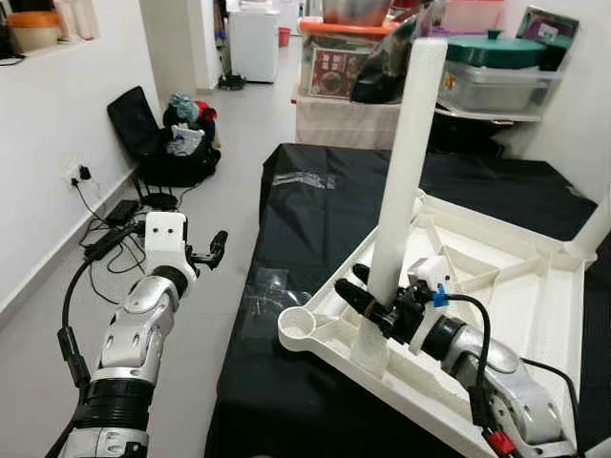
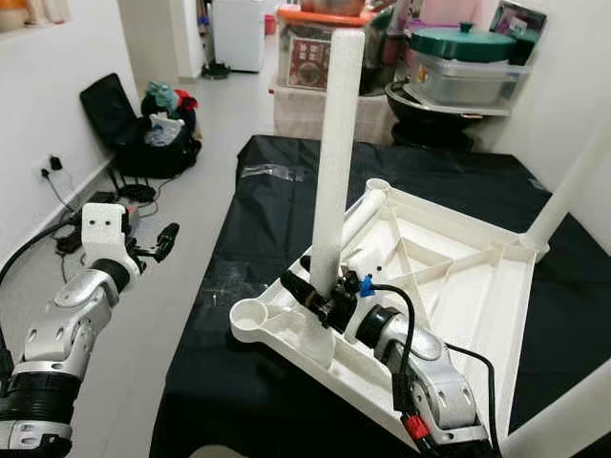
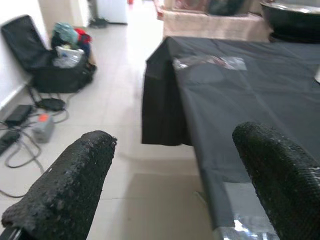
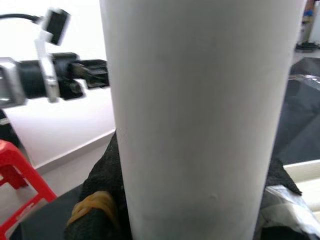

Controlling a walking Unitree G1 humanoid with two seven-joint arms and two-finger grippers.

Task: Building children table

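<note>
Two tools in play. My right tool (image 1: 370, 303) pinches a white table leg (image 1: 406, 167) near its base; the leg is nearly upright, its foot free over the upturned white tabletop (image 1: 520, 286). Right wrist view: the leg (image 4: 200, 115) close up, black fingers (image 4: 102, 180) pressed against either side.

Tabletop lies underside up on the black-covered surface (image 1: 315, 219), ribs showing, tilted a little toward me. An open round socket (image 1: 297, 324) sits at its near-left corner. Another white leg (image 2: 563, 191) rises from the far-right corner.

My left tool (image 1: 212, 251) hangs over the floor, left of the surface and well apart from the tabletop, fingers (image 3: 65, 185) spread, nothing between them.

Black bag (image 1: 158, 143) by the left wall, cables (image 1: 110, 224) beside it.
</note>
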